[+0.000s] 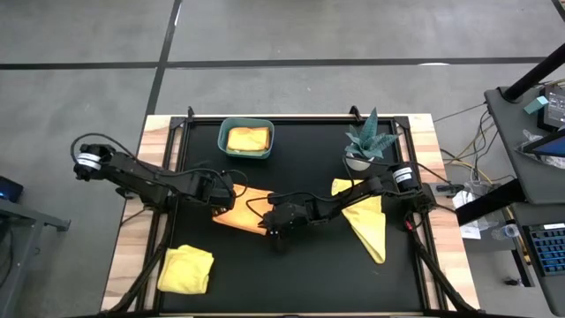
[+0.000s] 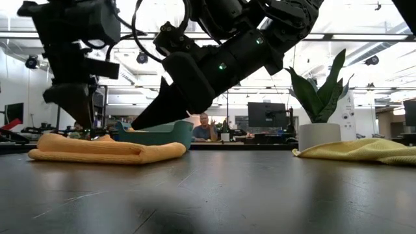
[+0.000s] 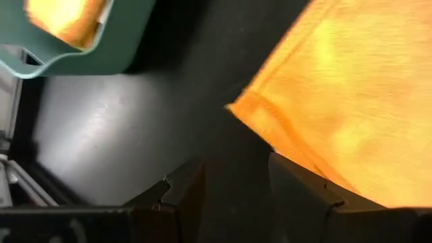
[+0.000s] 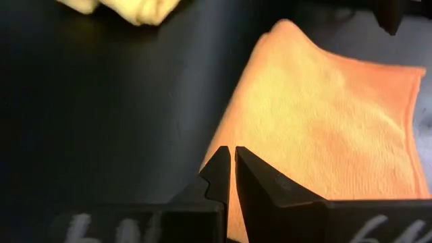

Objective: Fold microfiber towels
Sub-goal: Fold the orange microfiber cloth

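Observation:
An orange towel (image 1: 240, 210) lies folded flat on the black table top, left of centre; it also shows in the low view (image 2: 107, 151). My left gripper (image 3: 236, 182) is open at the towel's far left corner (image 3: 236, 108), one finger on each side of it; in the high view it is at the towel's far edge (image 1: 227, 192). My right gripper (image 4: 233, 158) is shut, its tips slanting down at the towel's near right edge (image 4: 223, 135), and it shows in the high view (image 1: 267, 222). My left gripper's one finger (image 3: 307, 192) overlaps the orange towel's edge (image 3: 297, 158) in the wrist view; I cannot tell whether it touches. My right gripper's shut tips stand at the towel's edge, slanting down from the table's right; I cannot tell whether they touch it.
A teal bin (image 1: 222, 141) at the far middle holds a folded yellow-orange towel (image 1: 248, 139). A potted plant (image 1: 366, 141) stands at the far right. A yellow towel (image 1: 369, 225) lies spread at the right, another (image 1: 186, 268) bunched at the near left.

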